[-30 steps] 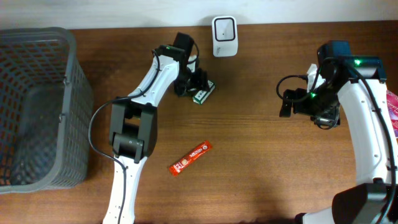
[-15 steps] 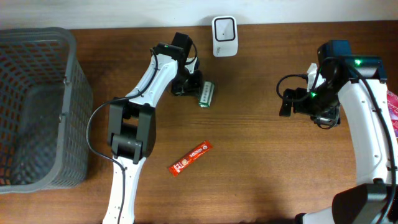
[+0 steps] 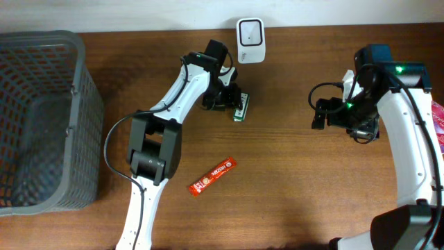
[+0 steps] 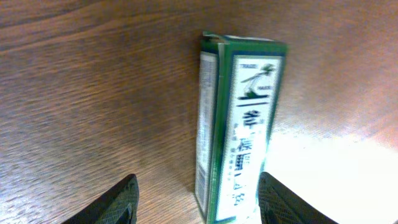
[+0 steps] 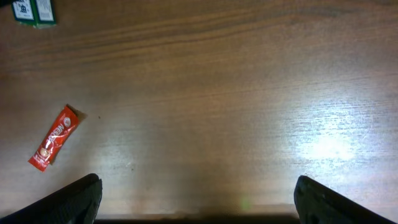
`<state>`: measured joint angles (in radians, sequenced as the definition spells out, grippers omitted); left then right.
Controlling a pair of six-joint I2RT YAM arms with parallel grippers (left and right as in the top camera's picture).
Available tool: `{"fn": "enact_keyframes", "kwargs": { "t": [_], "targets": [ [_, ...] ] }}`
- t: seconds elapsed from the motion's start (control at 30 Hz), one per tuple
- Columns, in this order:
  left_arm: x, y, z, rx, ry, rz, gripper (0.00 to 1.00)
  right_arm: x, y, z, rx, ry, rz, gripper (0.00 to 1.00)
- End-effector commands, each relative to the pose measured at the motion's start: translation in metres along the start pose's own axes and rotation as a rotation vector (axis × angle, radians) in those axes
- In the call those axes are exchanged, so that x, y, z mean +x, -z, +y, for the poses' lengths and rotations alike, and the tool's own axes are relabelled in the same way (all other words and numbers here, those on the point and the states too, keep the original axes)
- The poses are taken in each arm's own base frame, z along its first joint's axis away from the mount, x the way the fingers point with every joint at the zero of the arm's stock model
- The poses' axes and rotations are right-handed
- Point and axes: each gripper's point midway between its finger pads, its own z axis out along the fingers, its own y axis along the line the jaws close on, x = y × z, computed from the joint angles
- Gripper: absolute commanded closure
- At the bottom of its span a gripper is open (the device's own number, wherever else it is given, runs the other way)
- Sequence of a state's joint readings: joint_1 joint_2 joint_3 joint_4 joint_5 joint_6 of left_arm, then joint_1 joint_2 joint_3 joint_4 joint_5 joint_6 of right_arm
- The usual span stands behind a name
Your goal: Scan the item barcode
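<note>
Straddling the green box (image 4: 241,124) with the open left hand (image 4: 198,194), long axis running up-frame; open right hand (image 5: 198,196) farther off.

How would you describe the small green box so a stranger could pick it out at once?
Find the white scanner standing at the table's back edge. Just in front of it lies a small box. Unlike the flat red sachet nearer the front, it is a green carton with white printed panels.
</note>
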<state>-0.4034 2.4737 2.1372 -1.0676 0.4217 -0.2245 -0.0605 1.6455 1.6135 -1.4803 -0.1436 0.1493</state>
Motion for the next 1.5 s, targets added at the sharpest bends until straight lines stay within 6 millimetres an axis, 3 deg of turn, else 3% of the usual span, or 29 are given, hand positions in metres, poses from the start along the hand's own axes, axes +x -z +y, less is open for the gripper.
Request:
{"fn": "enact_keyframes", "kwargs": {
  "t": [0.0, 0.13, 0.2, 0.37, 0.43, 0.47, 0.57, 0.73, 0.77, 0.8, 0.83, 0.87, 0.93, 0.97, 1.03, 1.07, 1.1, 1.2, 1.23, 1.33, 1.47],
  "targets": [
    [-0.001, 0.016, -0.018, 0.084, -0.068, -0.019, 0.4, -0.008, 0.009, 0.005, -0.03, 0.011, -0.054, 0.01],
    [-0.004, 0.009, -0.03, 0.085, -0.105, -0.037, 0.51, -0.011, 0.009, 0.009, -0.057, 0.014, -0.065, 0.01],
    [-0.012, 0.008, -0.016, -0.012, -0.036, -0.075, 0.53, -0.009, 0.008, 0.009, -0.055, 0.02, -0.056, 0.01],
    [-0.009, -0.005, -0.012, -0.018, -0.033, -0.058, 0.61, -0.009, 0.008, 0.009, -0.055, 0.019, -0.054, 0.01],
    [-0.007, -0.012, -0.009, -0.021, -0.029, -0.043, 0.73, -0.008, 0.008, 0.009, -0.055, 0.019, -0.054, 0.01],
    [-0.007, -0.012, -0.009, -0.022, -0.029, -0.043, 0.84, -0.008, 0.008, 0.009, -0.056, 0.019, -0.054, 0.01],
    [-0.009, -0.01, -0.003, -0.037, -0.024, -0.05, 0.96, -0.008, 0.008, 0.009, -0.055, 0.019, -0.054, 0.01],
    [-0.004, -0.012, -0.006, -0.039, -0.024, -0.035, 1.0, -0.009, 0.008, 0.009, -0.055, 0.02, -0.055, 0.01],
    [-0.005, -0.012, -0.006, -0.04, -0.024, -0.035, 0.96, -0.009, 0.008, 0.009, -0.055, 0.019, -0.055, 0.01],
    [-0.005, -0.012, -0.006, -0.039, -0.024, -0.036, 0.61, -0.009, 0.008, 0.009, -0.056, 0.019, -0.056, 0.01],
    [-0.005, -0.012, -0.006, -0.039, -0.024, -0.036, 0.45, -0.01, 0.008, 0.009, -0.057, 0.02, -0.06, 0.01],
    [-0.004, -0.012, -0.005, -0.039, -0.023, -0.034, 0.38, -0.011, 0.008, 0.009, -0.057, 0.021, -0.062, 0.01],
    [0.001, -0.022, -0.007, -0.02, -0.019, -0.006, 0.33, -0.012, 0.009, 0.01, -0.058, 0.021, -0.067, 0.01],
    [0.003, -0.025, -0.008, -0.005, -0.017, 0.005, 0.35, -0.012, 0.009, 0.01, -0.058, 0.021, -0.067, 0.01],
    [0.004, -0.027, -0.01, 0.005, -0.019, 0.009, 0.5, -0.012, 0.009, 0.01, -0.058, 0.021, -0.067, 0.01],
    [0.003, -0.027, -0.01, 0.005, -0.019, 0.008, 0.68, -0.012, 0.009, 0.01, -0.057, 0.021, -0.067, 0.01],
    [0.004, -0.027, -0.01, 0.005, -0.019, 0.009, 0.77, -0.012, 0.009, 0.01, -0.057, 0.021, -0.067, 0.01],
    [0.004, -0.027, -0.01, 0.005, -0.019, 0.009, 0.91, -0.011, 0.009, 0.01, -0.057, 0.022, -0.066, 0.01],
    [0.003, -0.027, -0.01, 0.005, -0.019, 0.008, 1.0, -0.011, 0.009, 0.009, -0.057, 0.021, -0.065, 0.01],
    [0.002, -0.026, -0.007, -0.016, -0.019, 0.002, 1.0, -0.011, 0.009, 0.009, -0.057, 0.021, -0.065, 0.01],
    [-0.01, -0.002, 0.004, -0.145, -0.022, -0.04, 1.0, -0.012, 0.009, 0.01, -0.058, 0.022, -0.068, 0.01]
  ]
}}
